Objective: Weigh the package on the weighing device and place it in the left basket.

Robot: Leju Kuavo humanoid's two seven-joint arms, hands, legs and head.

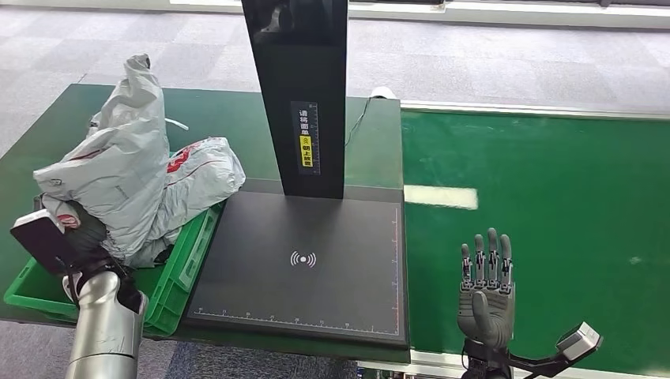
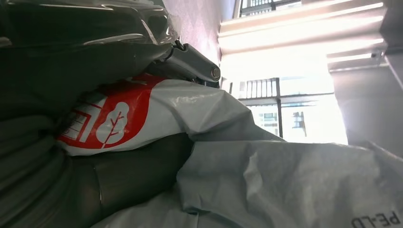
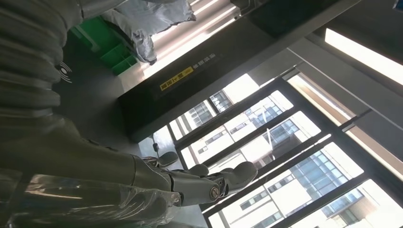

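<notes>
Several grey plastic packages with red print are heaped in the green basket point(image 1: 186, 260) at the left of the table. My left hand point(image 1: 83, 233) reaches into the heap from the front and holds the tall crumpled package point(image 1: 126, 158). In the left wrist view, that package point(image 2: 190, 109) lies between the thumb point(image 2: 133, 171) and a finger point(image 2: 195, 61). The weighing device point(image 1: 300, 260), a flat black platform with a tall black column point(image 1: 296, 95), has nothing on it. My right hand point(image 1: 486, 276) is held up, open, to the right of the platform, over the green belt.
A green conveyor belt point(image 1: 553, 197) runs along the right side, with a white strip point(image 1: 440, 197) on it near the scale. A thin cable point(image 1: 359, 118) runs behind the column. The basket point(image 3: 111, 54) and the packages point(image 3: 147, 19) also appear in the right wrist view.
</notes>
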